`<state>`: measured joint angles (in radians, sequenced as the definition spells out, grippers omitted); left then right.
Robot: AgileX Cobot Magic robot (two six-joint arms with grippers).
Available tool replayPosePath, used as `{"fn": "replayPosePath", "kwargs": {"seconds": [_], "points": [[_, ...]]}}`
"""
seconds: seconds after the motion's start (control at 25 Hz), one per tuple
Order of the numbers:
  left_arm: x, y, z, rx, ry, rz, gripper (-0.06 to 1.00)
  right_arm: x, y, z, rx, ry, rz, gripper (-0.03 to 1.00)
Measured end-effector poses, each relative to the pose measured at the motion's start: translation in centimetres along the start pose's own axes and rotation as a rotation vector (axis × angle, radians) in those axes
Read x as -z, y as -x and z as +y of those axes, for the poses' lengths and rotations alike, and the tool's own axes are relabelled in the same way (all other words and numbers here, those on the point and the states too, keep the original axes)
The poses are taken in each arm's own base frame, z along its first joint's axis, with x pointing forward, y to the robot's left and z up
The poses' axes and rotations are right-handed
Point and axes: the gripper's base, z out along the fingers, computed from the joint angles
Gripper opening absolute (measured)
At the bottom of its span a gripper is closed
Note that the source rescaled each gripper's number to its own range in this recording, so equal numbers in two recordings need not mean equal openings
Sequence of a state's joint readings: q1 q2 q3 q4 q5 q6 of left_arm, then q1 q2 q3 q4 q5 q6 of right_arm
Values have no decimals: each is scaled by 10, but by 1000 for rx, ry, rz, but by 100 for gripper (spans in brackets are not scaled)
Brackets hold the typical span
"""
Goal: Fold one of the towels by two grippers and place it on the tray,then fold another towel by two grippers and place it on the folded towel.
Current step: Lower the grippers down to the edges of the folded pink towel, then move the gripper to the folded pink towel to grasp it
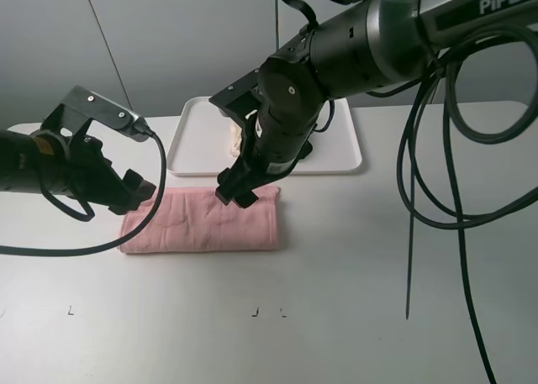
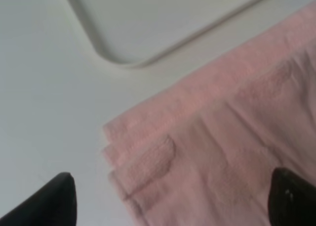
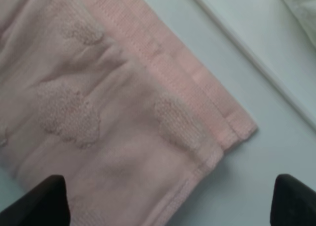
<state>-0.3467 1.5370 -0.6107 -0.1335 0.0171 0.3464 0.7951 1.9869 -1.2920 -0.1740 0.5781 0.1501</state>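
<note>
A pink towel (image 1: 202, 224) lies folded in a long strip on the white table, in front of the white tray (image 1: 197, 140). A folded cream towel (image 1: 234, 134) lies on the tray, mostly hidden behind my right arm. My left gripper (image 1: 139, 192) is open over the strip's left end; the left wrist view shows the layered towel corner (image 2: 222, 152) between its spread fingertips (image 2: 59, 199). My right gripper (image 1: 235, 191) is open over the strip's far right part; the right wrist view shows the towel's end (image 3: 98, 112) below it, plus the tray edge (image 3: 256, 18).
Black cables (image 1: 409, 233) hang from my right arm over the table's right side. Small black marks (image 1: 255, 313) sit on the table near its front edge. The tray corner (image 2: 163, 18) lies just behind the towel's left end.
</note>
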Motion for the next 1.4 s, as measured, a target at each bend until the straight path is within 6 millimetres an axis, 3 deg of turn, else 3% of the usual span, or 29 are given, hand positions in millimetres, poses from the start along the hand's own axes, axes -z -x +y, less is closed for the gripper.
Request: {"fn": "replayPosePath", "kwargs": {"seconds": [0.32,0.52,0.8,1.4], "points": [[-24,25,37,359,-10,273,99,-9,-13,-34,-221,66,125,100],[-43,22,40,453,0,476,99,-8,-17,-34,-238,101,165,100],[-79,-3,39,464,21,679,99,-8,-19,-32,-224,125,189,100],[-90,-11,44,431,90,707,99,-8,-19,-32,-212,127,188,100]]}}
